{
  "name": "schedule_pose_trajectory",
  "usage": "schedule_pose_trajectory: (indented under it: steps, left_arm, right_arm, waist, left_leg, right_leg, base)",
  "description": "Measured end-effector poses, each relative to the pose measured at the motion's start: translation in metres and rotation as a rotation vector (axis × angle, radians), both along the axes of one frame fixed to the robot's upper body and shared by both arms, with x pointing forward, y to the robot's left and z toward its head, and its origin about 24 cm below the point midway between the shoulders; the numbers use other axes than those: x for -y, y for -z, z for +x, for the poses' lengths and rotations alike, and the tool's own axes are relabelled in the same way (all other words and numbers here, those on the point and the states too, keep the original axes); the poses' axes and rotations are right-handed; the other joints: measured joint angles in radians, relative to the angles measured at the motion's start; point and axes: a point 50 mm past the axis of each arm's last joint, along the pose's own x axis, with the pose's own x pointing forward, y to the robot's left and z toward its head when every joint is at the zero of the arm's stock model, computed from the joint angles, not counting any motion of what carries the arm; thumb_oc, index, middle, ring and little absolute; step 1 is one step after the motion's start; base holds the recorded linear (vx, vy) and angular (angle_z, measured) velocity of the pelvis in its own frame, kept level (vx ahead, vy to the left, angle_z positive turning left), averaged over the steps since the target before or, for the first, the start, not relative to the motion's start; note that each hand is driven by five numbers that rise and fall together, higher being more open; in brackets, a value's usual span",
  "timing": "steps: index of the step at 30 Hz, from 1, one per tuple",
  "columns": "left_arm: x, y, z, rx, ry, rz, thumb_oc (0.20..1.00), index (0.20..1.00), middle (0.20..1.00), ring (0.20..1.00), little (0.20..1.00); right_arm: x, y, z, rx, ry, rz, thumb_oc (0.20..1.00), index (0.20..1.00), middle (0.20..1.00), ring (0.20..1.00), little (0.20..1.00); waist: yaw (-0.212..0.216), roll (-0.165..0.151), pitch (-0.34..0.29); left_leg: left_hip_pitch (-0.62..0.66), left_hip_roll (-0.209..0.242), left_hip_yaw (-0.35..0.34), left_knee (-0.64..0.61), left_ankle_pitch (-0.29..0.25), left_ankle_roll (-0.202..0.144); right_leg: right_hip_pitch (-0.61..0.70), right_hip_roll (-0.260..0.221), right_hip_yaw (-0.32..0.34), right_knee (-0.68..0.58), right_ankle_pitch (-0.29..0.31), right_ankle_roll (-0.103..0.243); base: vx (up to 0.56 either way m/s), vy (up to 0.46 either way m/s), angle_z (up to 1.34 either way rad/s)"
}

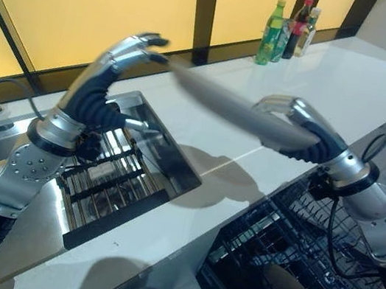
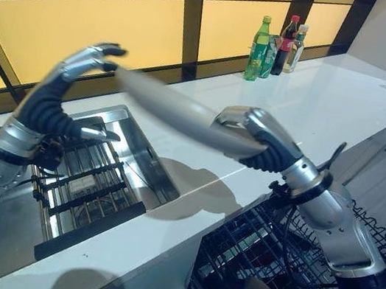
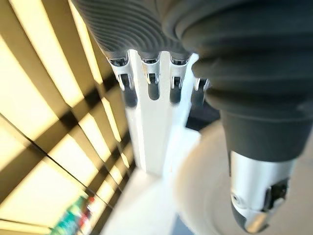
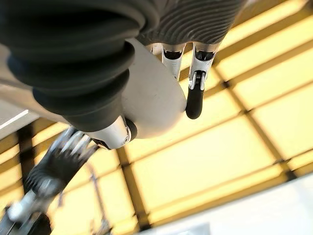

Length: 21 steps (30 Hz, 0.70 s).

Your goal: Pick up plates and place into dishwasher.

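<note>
The right hand (image 2: 254, 137) grips a pale plate (image 2: 176, 112) by one edge, thumb on one face and fingers curled over the other, holding it up in the air and nearly edge-on above the white counter (image 1: 352, 90). The plate reaches from this hand across toward the left hand (image 1: 131, 51), which is raised with its fingers loosely spread and relaxed, holding nothing; its fingertips sit just beside the plate's far rim, and whether they touch it is unclear. Below the left hand lies a sink (image 1: 169, 151) with a metal rack (image 1: 104, 181) in it. Below the right hand stands the dark wire dishwasher basket (image 2: 263, 254). Beyond both hands, bottles (image 1: 283, 33) stand by the window
</note>
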Motion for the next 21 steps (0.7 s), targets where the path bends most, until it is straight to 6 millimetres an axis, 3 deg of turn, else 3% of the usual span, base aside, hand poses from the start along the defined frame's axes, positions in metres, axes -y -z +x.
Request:
schedule_pose_trajectory:
  steps: [6,13,16,21]
  left_arm:
    - [-0.017,0.006,-0.003,-0.007,-0.094,-0.087,1.000,1.000,1.000,1.000,1.000]
    - [-0.025,0.016,-0.006,-0.033,-0.139,-0.138,1.000,1.000,1.000,1.000,1.000]
    - [-0.033,0.024,-0.008,-0.053,-0.178,-0.169,1.000,1.000,1.000,1.000,1.000]
    - [-0.044,0.035,-0.015,-0.080,-0.238,-0.213,1.000,1.000,1.000,1.000,1.000]
  right_arm:
    - [0.027,0.008,0.000,-0.023,0.133,0.058,0.200,0.200,0.200,0.200,0.200]
    - [0.050,0.034,-0.008,-0.120,0.239,0.080,0.200,0.200,0.200,0.200,0.200]
    - [0.063,0.038,-0.010,-0.134,0.305,0.106,0.200,0.200,0.200,0.200,0.200]
    - [0.085,0.062,-0.012,-0.227,0.432,0.170,0.200,0.200,0.200,0.200,0.200]
  waist:
    - [-0.031,0.007,-0.004]
    - [-0.082,0.018,-0.005]
    - [-0.090,0.026,-0.003]
    - [-0.110,0.028,-0.001]
  left_leg:
    - [0.000,0.010,0.032,-0.003,-0.002,0.001]
    - [0.017,0.017,0.072,-0.013,-0.006,0.006]
    - [0.016,0.017,0.089,-0.016,-0.006,0.006]
    - [0.015,0.015,0.113,-0.017,-0.006,0.006]
  right_leg:
    - [-0.017,0.008,0.031,-0.005,0.011,-0.001]
    - [-0.025,0.021,0.071,-0.009,0.021,-0.005]
    - [-0.041,0.023,0.092,-0.006,0.022,-0.011]
    - [-0.065,0.026,0.118,0.008,0.023,-0.011]
  base:
    - [0.00,-0.027,-0.16]
    - [0.04,0.003,-0.19]
    - [0.09,0.028,-0.21]
    - [0.09,0.064,-0.15]
